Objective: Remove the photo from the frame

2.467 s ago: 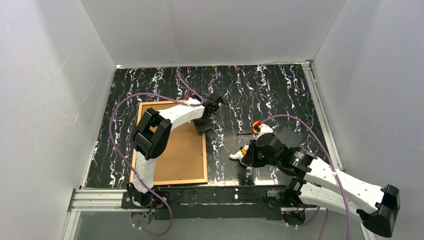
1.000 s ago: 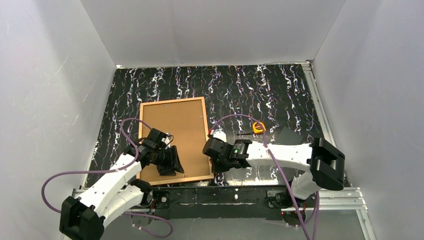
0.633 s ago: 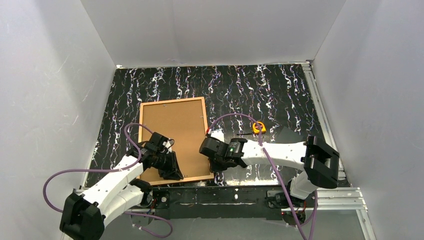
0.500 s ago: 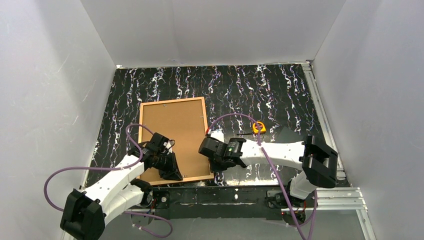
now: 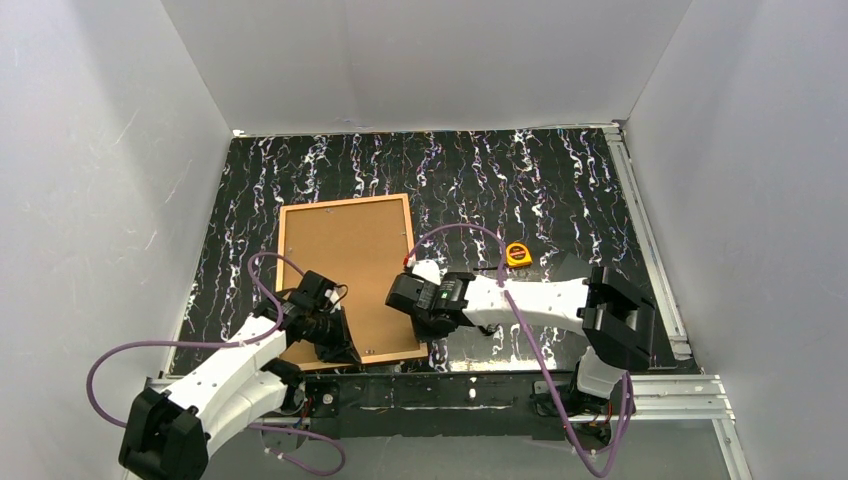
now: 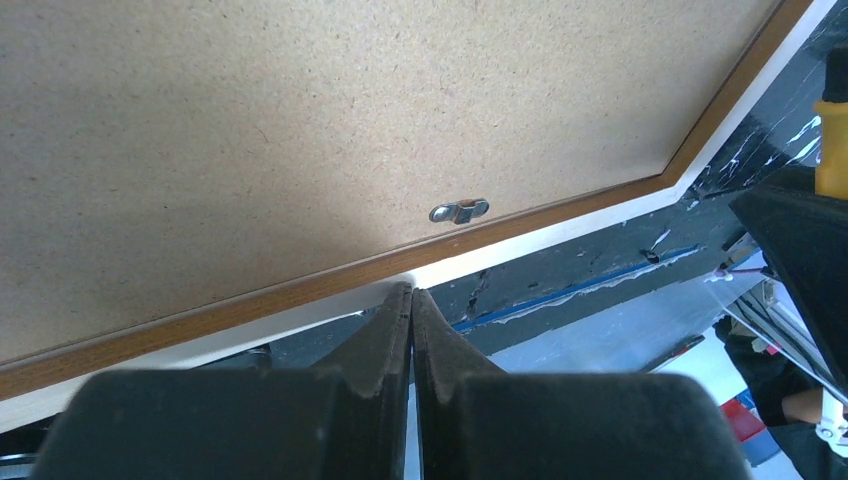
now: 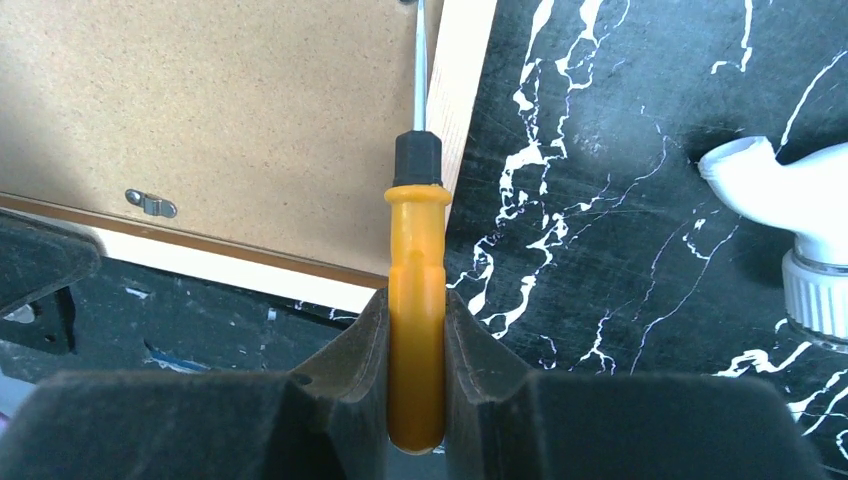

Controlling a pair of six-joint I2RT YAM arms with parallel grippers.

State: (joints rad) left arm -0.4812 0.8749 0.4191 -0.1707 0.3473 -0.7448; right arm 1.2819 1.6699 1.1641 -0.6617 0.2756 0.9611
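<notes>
Between grey walls (image 5: 420, 60), black table (image 5: 540, 180) (white-veined), frame (image 5: 345, 255) face-down

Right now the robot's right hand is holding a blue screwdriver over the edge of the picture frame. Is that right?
Almost. The screwdriver has a yellow handle, not a blue one, as the right wrist view shows. The rest is right: the right gripper holds it, its metal shaft over the edge of the frame.
</notes>
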